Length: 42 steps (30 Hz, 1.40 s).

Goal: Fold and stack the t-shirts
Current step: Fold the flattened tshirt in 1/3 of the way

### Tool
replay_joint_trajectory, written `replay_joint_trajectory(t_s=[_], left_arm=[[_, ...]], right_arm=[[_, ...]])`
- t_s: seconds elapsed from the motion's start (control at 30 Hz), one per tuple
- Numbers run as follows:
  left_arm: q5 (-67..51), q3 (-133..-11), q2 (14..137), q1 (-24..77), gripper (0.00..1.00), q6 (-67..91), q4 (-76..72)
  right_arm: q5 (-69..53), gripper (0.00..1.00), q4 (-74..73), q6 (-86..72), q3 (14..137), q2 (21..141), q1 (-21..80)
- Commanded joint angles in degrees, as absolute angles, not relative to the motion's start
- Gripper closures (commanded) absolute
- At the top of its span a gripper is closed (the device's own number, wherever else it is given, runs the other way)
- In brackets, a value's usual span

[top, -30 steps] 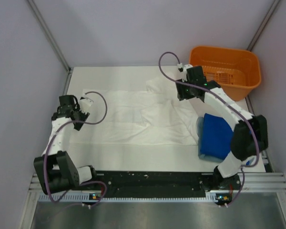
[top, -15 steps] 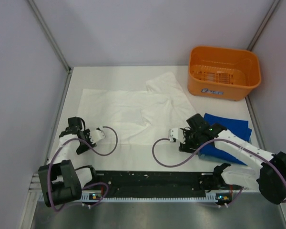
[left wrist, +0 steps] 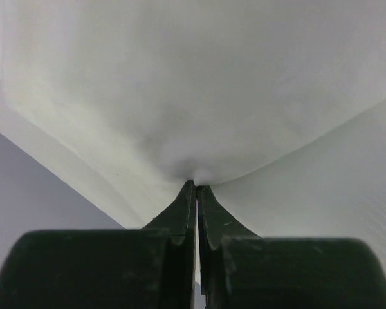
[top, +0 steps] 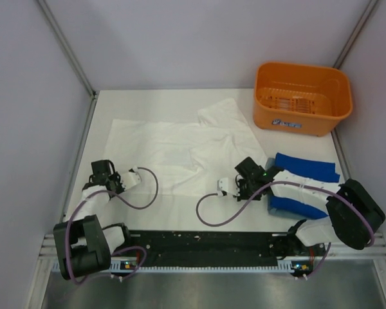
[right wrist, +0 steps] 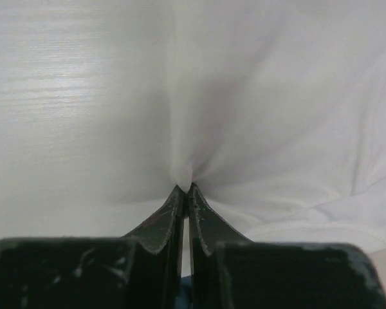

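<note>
Left gripper (left wrist: 196, 187): jaws pressed together with no gap showing, their tips pinching a small pucker of the white t-shirt (top: 174, 145); the cloth lifts into a shallow tent above the tips.
Left gripper's place: near-left corner of the white t-shirt, low over the table (top: 180, 215).
Right gripper (right wrist: 185, 188): jaws drawn almost together, only a thin slit between them, nipping a fold of the same white cloth; creases fan out from the pinch.
Right gripper's place: near edge of the white t-shirt, towards its right side.
White t-shirt: spread flat across the middle of the table, one sleeve reaching far-right towards the orange basket (top: 334, 106).
Blue t-shirt (top: 309, 168): folded, lying at the right of the table, just right of the white one, partly under the right arm.
Orange basket: far-right corner, apart from both shirts.
Writing: a small label (top: 288, 123) with blue marks on the basket's near wall, too small to read.
</note>
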State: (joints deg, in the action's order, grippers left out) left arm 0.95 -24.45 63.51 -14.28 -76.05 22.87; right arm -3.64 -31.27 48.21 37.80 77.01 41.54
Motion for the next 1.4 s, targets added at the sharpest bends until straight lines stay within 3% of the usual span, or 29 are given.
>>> replay_joint_trajectory(t_s=[0.0, 0.17, 0.43, 0.47, 0.5, 0.53, 0.57, 0.6, 0.67, 0.7, 0.87, 1.0, 1.03, 1.17, 1.37], left_arm=[[1.4, -25.6, 63.7, -16.6, 1.00, -71.5, 21.0], [7.4, -30.2, 59.7, -22.1, 1.00, -75.7, 36.9], [13.8, -29.3, 58.6, -23.0, 1.00, -75.8, 55.7], [13.9, -29.9, 58.5, -23.1, 1.00, -75.6, 57.0], [13.7, -30.6, 58.5, -23.1, 0.90, -75.5, 57.1], [13.2, -31.5, 58.8, -23.1, 0.71, -75.6, 57.0], [12.4, -33.2, 59.1, -23.1, 0.17, -75.8, 57.5], [11.3, -35.4, 59.3, -23.1, 0.01, -75.9, 58.6], [7.4, -41.6, 60.2, -23.1, 0.01, -75.5, 62.8], [5.1, -45.4, 60.7, -23.1, 0.01, -74.9, 64.2], [-13.4, -64.9, 67.7, -23.1, 0.01, -58.8, 57.9], [-21.4, -75.7, 80.6, -23.1, 0.01, -41.8, 52.0], [-20.7, -77.9, 83.8, -23.1, 0.04, -36.7, 51.0], [-17.1, -88.7, 98.3, -23.1, 0.40, -25.3, 50.4], [-15.6, -101.4, 115.6, -23.1, 0.45, -18.5, 52.4]], right_arm=[[-4.7, 1.00, -36.5, 50.9, 37.3, 74.8, 45.5], [-7.2, 1.00, -47.1, 53.2, 37.2, 67.5, 52.0], [-12.0, 1.00, -57.6, 57.8, 37.0, 60.6, 56.3], [-12.0, 0.96, -58.6, 57.9, 37.2, 59.9, 57.3], [-11.9, 0.82, -58.7, 57.8, 37.3, 59.4, 57.7], [-12.5, 0.68, -58.6, 58.1, 37.6, 58.2, 57.7], [-13.7, 0.52, -58.1, 57.6, 38.5, 56.9, 57.7], [-14.1, 0.44, -56.9, 55.8, 39.5, 55.0, 57.7], [-13.7, 0.19, -51.8, 51.3, 42.8, 51.7, 57.3], [-13.7, 0.02, -48.7, 48.1, 44.8, 50.3, 56.9], [-10.6, 0.01, -22.8, 23.8, 55.0, 55.9, 48.5], [-13.8, 0.07, -22.6, 8.6, 73.3, 74.9, 36.4], [-13.6, 0.10, -23.3, 6.1, 77.7, 80.1, 34.2], [-4.3, 0.13, -26.7, -2.6, 92.2, 96.9, 29.3], [3.2, 0.21, -40.3, -8.0, 117.8, 124.2, 25.6]])
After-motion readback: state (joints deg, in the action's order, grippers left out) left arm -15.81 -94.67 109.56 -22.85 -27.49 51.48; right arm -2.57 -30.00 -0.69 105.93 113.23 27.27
